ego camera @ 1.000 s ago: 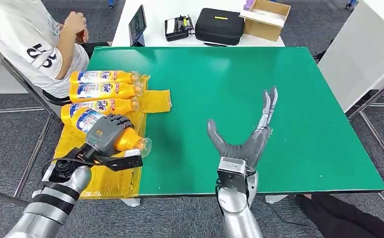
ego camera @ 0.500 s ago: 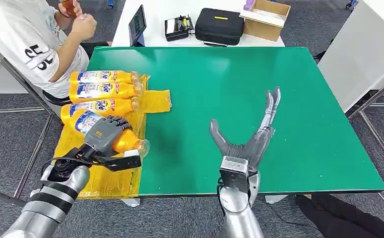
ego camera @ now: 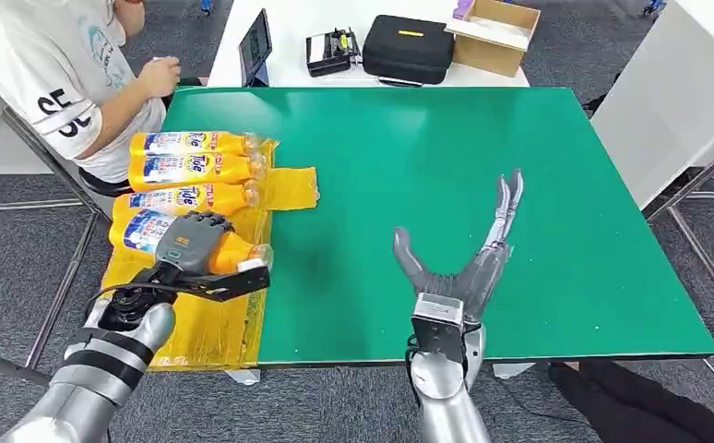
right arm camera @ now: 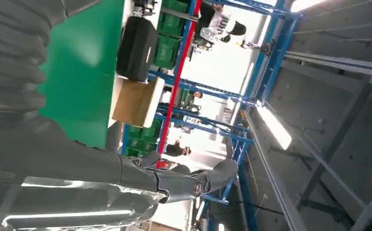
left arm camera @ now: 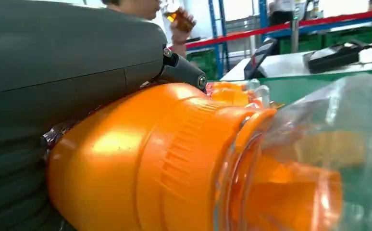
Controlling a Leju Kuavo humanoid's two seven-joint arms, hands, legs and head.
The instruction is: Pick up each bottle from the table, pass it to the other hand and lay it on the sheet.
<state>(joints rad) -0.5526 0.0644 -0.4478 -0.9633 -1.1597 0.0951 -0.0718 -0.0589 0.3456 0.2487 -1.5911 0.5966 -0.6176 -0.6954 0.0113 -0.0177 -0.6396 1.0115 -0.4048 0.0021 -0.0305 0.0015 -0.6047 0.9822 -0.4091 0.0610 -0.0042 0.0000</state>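
Gripping an orange bottle [ego camera: 164,238] on its side, the left hand [ego camera: 190,242] has its fingers [ego camera: 208,221] wrapped over the body; the bottle is above the yellow sheet [ego camera: 201,323] at the green bench's [ego camera: 519,231] left edge, just beside three more bottles [ego camera: 192,171]. Right hand [ego camera: 469,263] holds nothing, fingers [ego camera: 503,198] extended and spread, thumb apart, above the bench. A person [ego camera: 67,83] sits at the far left corner.

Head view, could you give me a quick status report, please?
Left hand grips fourth bottle over yellow sheet. Right hand open above green table. Nothing obstructing.
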